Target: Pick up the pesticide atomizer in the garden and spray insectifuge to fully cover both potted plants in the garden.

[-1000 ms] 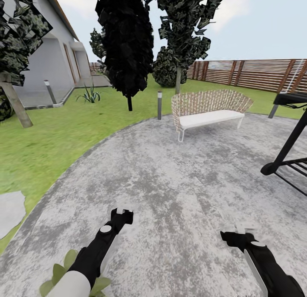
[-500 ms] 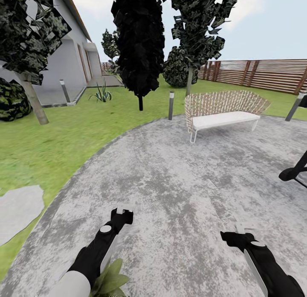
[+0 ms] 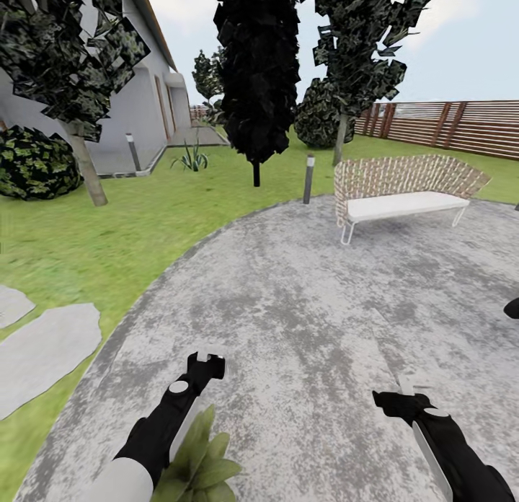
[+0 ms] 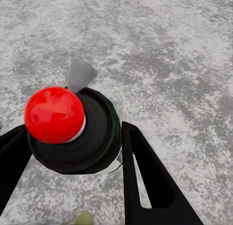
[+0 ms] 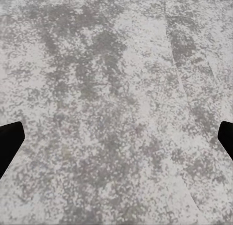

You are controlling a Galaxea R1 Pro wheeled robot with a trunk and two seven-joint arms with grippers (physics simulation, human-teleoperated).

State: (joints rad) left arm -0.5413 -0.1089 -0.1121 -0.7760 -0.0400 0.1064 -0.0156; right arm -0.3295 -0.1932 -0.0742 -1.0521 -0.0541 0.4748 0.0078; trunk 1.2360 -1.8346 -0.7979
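Note:
In the left wrist view, the pesticide atomizer [image 4: 94, 137] is a dark bottle seen end-on, with a red round knob [image 4: 54, 114] and a pale grey nozzle. My left gripper [image 4: 73, 154] is shut on it, one black finger on each side. In the head view my left gripper [image 3: 207, 359] hangs low over the gravel patio [image 3: 303, 300] with a pale part of its own at its tip. One potted plant [image 3: 200, 460], a rosette of pointed green leaves, sits just under my left forearm. My right gripper [image 3: 402, 395] is open over bare gravel, fingertips [image 5: 10, 137] wide apart.
A wicker bench [image 3: 404, 192] with a white seat stands at the patio's far side, a short lamp post [image 3: 309, 177] beside it. Dark trees [image 3: 256, 69], a house [image 3: 137, 112], a round bush [image 3: 32, 163] and a slatted fence [image 3: 461, 127] ring the lawn. Grey stepping stones [image 3: 43, 350] lie left.
The camera has turned left, so the whole scene slid right. The black frame at the right edge has almost left view, and more of the plant and stepping stones show. Both arms keep their pose.

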